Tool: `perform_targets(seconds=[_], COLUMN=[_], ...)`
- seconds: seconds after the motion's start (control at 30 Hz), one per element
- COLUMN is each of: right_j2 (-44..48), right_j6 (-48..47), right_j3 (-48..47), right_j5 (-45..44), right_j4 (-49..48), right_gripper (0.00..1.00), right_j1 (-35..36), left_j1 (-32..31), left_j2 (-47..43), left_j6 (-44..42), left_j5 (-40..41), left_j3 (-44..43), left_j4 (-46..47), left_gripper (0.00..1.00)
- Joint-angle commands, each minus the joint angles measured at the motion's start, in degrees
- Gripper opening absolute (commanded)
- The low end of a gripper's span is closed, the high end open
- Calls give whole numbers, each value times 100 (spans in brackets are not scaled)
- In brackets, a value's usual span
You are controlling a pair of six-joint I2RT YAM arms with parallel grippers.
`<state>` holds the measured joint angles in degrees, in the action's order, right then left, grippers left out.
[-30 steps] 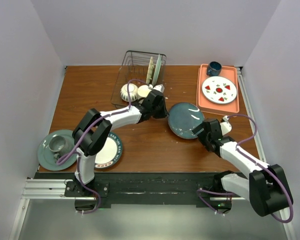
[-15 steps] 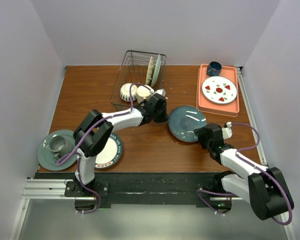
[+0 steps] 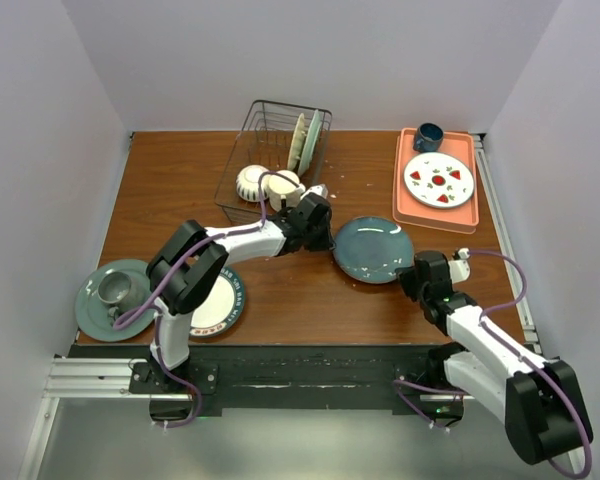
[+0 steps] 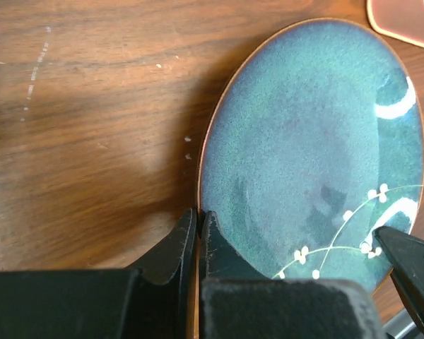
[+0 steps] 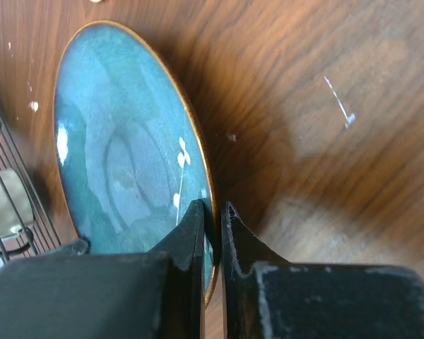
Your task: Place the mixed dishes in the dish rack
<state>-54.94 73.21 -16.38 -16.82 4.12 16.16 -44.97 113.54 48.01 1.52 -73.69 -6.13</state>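
Observation:
A teal flower-marked plate (image 3: 373,249) is in the middle of the table, held by both arms. My left gripper (image 3: 330,240) is shut on its left rim. In the left wrist view the jaws (image 4: 198,212) pinch the rim of the plate (image 4: 304,155). My right gripper (image 3: 412,275) is shut on the near right rim, seen closely in the right wrist view (image 5: 213,206) with the plate (image 5: 127,141) to the left. The wire dish rack (image 3: 270,120) stands at the back and holds a striped bowl (image 3: 252,182), a cream mug (image 3: 285,183) and two upright plates (image 3: 302,140).
A white plate with a dark-blue patterned rim (image 3: 225,305) lies near left, partly under the left arm. Beside it is a green plate (image 3: 88,305) carrying a metal cup (image 3: 112,288). An orange tray (image 3: 408,205) at the back right holds a watermelon plate (image 3: 439,180) and a blue mug (image 3: 427,136).
My right gripper has closed on the plate's rim. The plate and the left gripper have shifted slightly.

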Motion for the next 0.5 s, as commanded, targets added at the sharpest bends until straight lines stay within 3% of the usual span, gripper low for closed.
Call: perform_targets(seconds=[0.0,0.23,0.47], right_j2=[420,1177,1346], right_j6=[-202,-211,-176], right_j3=[-40,-400,-577], right_j5=[-164,-313,-314], right_j4=[1256,2285,2585], right_gripper=[0,0,0], right_j1=[45,45,54], left_j1=[-240,-389,-600], left_j2=[-174,-270,-499], left_j6=[95,60,41], left_j5=[-600,-504,-398], left_j3=[250,347,600], left_j4=[68,33,6], left_gripper=[9,50,71])
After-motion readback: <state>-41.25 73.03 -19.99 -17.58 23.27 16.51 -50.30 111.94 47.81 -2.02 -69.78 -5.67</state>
